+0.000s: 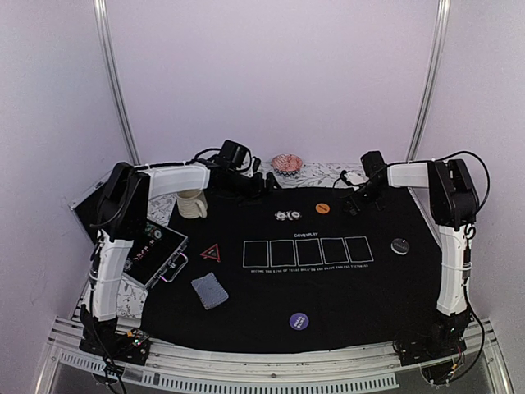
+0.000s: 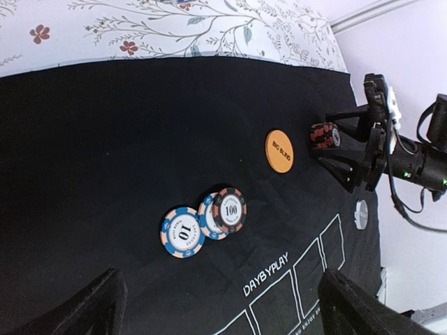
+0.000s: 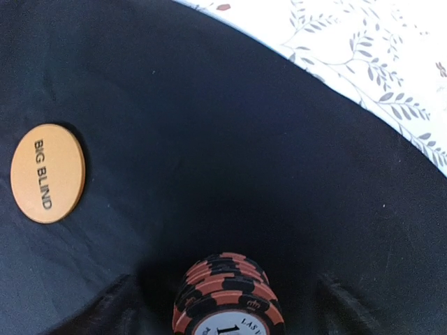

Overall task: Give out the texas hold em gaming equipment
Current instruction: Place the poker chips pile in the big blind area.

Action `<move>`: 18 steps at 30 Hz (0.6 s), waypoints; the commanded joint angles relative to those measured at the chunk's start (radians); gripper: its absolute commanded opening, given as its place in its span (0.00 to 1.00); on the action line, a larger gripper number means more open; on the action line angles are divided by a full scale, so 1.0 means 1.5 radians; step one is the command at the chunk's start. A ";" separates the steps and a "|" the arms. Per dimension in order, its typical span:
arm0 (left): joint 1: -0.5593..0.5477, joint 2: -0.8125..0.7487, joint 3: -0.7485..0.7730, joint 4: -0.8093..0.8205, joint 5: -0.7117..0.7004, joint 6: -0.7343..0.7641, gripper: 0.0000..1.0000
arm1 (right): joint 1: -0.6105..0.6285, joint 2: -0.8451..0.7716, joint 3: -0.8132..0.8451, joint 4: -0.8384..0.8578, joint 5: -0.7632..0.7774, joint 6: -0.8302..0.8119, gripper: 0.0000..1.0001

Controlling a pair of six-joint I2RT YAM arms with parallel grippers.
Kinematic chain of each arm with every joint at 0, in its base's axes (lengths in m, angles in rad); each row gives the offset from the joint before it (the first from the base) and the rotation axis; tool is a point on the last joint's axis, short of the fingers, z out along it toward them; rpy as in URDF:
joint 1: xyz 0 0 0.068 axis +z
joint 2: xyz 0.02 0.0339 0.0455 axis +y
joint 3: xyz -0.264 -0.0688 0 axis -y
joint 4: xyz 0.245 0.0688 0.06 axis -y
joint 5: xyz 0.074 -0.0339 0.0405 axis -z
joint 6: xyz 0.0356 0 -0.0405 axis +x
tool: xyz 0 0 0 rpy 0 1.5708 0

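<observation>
While the right gripper [image 3: 227,289] was seen parted, its fingers clear of the upright stack of red-and-black chips [image 3: 227,310] set between them near the black mat's [image 3: 209,139] far edge, orange button [image 3: 47,173] nearby, the left gripper [image 2: 216,307] was seen wide open and empty above three loose chips [image 2: 204,220].

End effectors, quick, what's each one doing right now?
Left end effector: open, empty.
Right end effector: open, straddling the red-black chip stack, fingers clear of it.
</observation>
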 commanded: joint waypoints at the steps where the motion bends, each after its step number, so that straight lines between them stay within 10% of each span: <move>1: 0.005 -0.050 0.018 -0.023 -0.007 0.032 0.98 | 0.005 -0.002 0.032 -0.026 -0.022 0.002 0.99; 18: -0.096 -0.345 -0.086 0.026 -0.198 0.305 0.98 | 0.006 -0.364 -0.083 0.181 -0.122 0.064 0.99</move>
